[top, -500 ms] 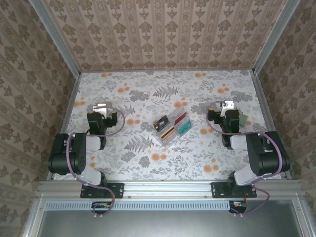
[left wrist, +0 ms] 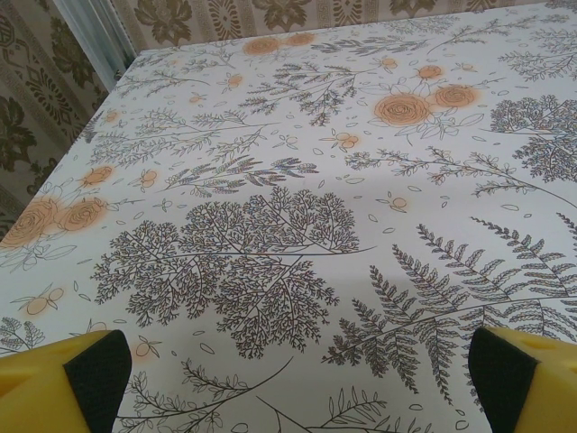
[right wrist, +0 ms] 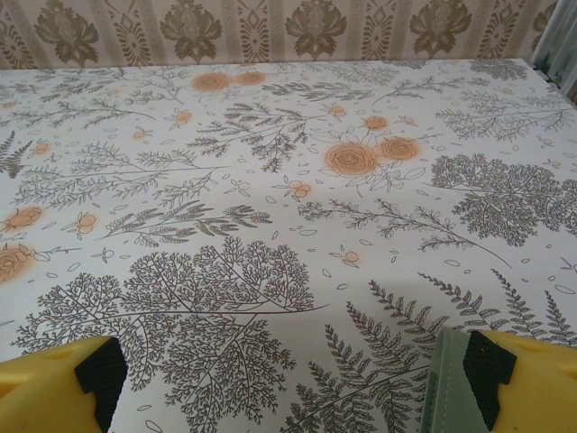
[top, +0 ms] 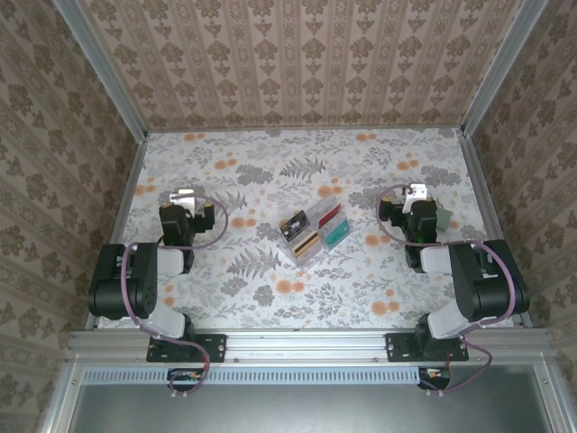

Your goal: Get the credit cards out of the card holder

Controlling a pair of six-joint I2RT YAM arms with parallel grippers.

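Observation:
Four credit cards lie in a tight two-by-two block mid-table: black [top: 296,224], red [top: 329,215], tan [top: 306,244] and teal [top: 335,235]. A pale strip borders the block's near edge; I cannot tell what it is. The card holder [top: 440,219], pale grey-green with a stitched edge, lies flat at the right, apart from the cards. It lies below my right gripper's [right wrist: 293,379] right finger [right wrist: 494,379]. My right gripper [top: 415,191] is open and empty. Left of the cards, my left gripper [top: 183,195] [left wrist: 302,379] is open over bare cloth.
A floral cloth [top: 270,162] covers the table. Patterned walls with aluminium posts [top: 126,108] close the back and both sides. Both arms reach forward over the table from the front rail [top: 297,343].

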